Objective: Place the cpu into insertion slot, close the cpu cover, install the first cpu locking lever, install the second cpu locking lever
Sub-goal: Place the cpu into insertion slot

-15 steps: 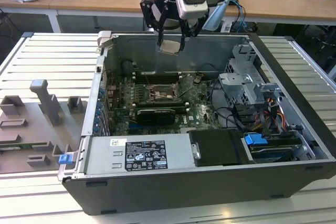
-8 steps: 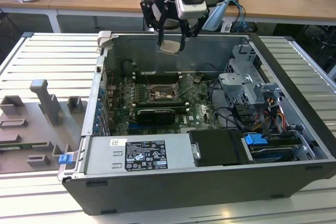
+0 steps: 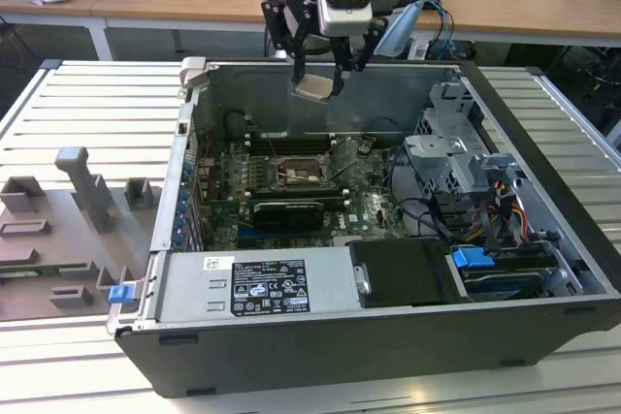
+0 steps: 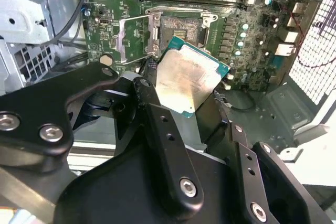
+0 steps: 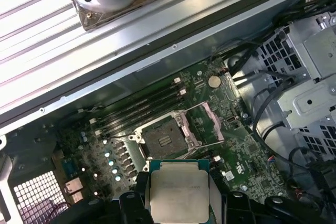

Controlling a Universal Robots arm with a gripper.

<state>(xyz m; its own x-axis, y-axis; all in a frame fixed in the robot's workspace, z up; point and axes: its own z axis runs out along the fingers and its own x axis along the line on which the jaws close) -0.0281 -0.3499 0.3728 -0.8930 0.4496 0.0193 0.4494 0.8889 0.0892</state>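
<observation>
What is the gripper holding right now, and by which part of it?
The gripper holds the cpu, clamped by two opposite side edges, with its pale metal top showing in both wrist views.

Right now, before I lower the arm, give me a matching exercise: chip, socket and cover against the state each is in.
Things:
1. chip
2. socket
3. cover

States:
A. swung open, standing beside the socket
B. gripped by the tool, not seated
C. empty, contacts exposed

Pairs: 1-B; 2-C; 3-A
</observation>
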